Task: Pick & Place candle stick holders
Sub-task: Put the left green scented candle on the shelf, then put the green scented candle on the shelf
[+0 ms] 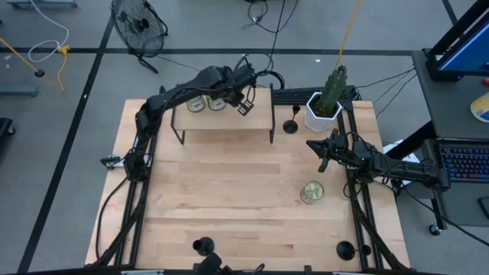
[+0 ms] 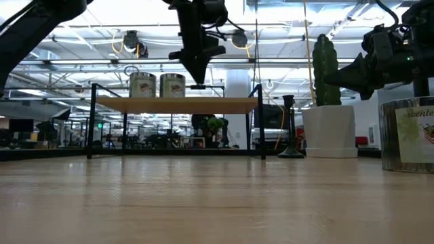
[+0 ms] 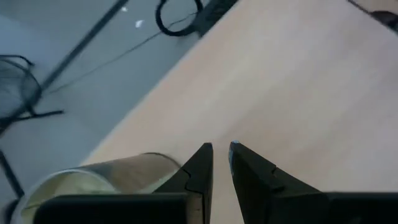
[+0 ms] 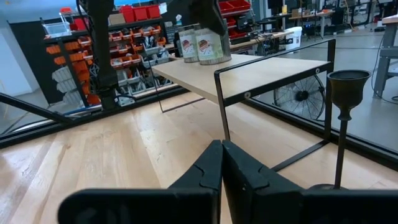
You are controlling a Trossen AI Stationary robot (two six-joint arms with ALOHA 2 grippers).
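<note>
From above, left pincer [image 1: 244,105] nearly closed, empty, over shelf [image 1: 223,122] beside two jars [image 1: 206,103]; right pincer [image 1: 322,158] closed near cactus pot [image 1: 322,113]; candlesticks [image 1: 291,125] on tabletop [image 1: 229,191]; level, one candlestick beside pot.

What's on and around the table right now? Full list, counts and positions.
Black candle stick holders: three; one beside the cactus pot at the far edge, two at the near edge.
Glass jar candles on shelf: two, pale, side by side on the raised shelf.
Glass jar candle: one, greenish, on the table's right side.
Wooden shelf on black wire legs: one, far centre.
Cactus in white pot: one, green, far right.
Black floor fan: one, beyond the table.
Left gripper: above the shelf, fingers nearly closed, empty.
Right gripper: above the table's right side, shut, empty.
</note>
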